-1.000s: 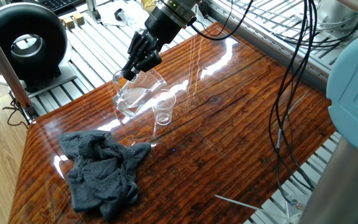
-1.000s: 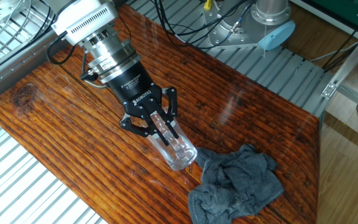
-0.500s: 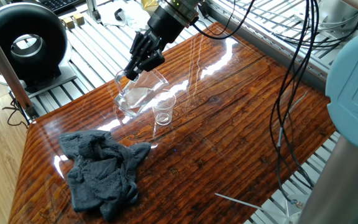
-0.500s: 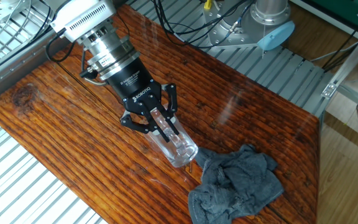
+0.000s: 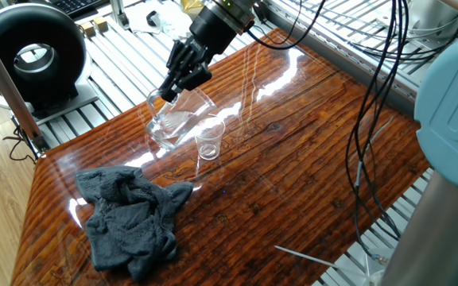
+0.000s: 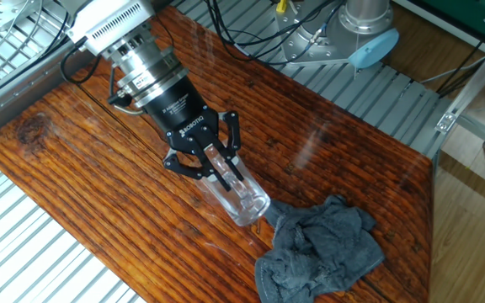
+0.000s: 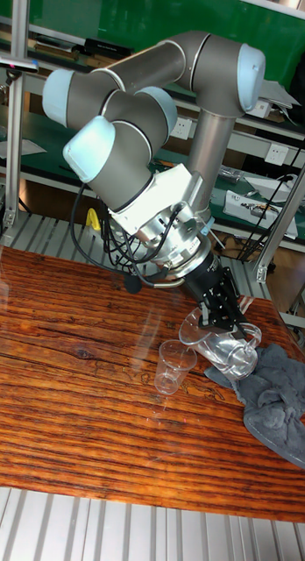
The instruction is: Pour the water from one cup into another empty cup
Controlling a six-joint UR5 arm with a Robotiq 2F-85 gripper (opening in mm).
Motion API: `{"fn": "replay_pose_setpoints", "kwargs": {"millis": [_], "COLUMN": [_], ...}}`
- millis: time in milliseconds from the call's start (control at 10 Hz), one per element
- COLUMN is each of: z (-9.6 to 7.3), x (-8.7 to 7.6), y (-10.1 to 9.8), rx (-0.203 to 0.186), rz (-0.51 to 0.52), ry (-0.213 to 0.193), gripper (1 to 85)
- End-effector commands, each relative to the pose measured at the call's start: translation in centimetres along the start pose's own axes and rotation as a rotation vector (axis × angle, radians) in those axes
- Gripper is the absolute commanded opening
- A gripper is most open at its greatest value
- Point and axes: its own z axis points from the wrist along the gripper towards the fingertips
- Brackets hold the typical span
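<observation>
Glossy reddish-brown wooden planks form the tabletop [image 5: 293,167], ringed by grey metal rails, and nearly everything that matters sits around the small clear handleless glass tumbler [image 5: 209,138] standing upright on it. Just behind the tumbler, the black two-finger gripper [image 5: 178,77] is clamped on the side handle of the larger clear glass mug, which is tipped with its mouth leaning toward the tumbler and its thick base lifted away on the far side. A shallow glinting layer of clear water [image 5: 175,124] lies pooled along the lower wall of the mug.

Compared with a second ago, the mug's tilt and position are almost unchanged. No stream is visible, and the tumbler appears empty, though clear liquid in clear glass is hard to judge from these angles. So the pour seems to be in its early tilt, with the water yet to reach the rim.

On the near side of the tumbler, well apart from it, lies a crumpled dark grey cloth [image 5: 130,218].
</observation>
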Motion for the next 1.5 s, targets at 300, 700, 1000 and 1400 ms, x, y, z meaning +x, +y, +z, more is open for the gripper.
{"fn": "replay_pose_setpoints", "kwargs": {"millis": [300, 700, 1000, 1400], "z": [0.5, 0.8, 0.4, -0.4], "x": [-0.5, -1.1, -1.4, -1.4], "y": [-0.8, -0.8, -0.6, -0.3], "rx": [-0.004, -0.016, -0.023, -0.041], "rz": [-0.045, -0.072, -0.087, -0.112], "ry": [-0.047, -0.092, -0.114, -0.143], "gripper": [1.0, 1.0, 1.0, 1.0]}}
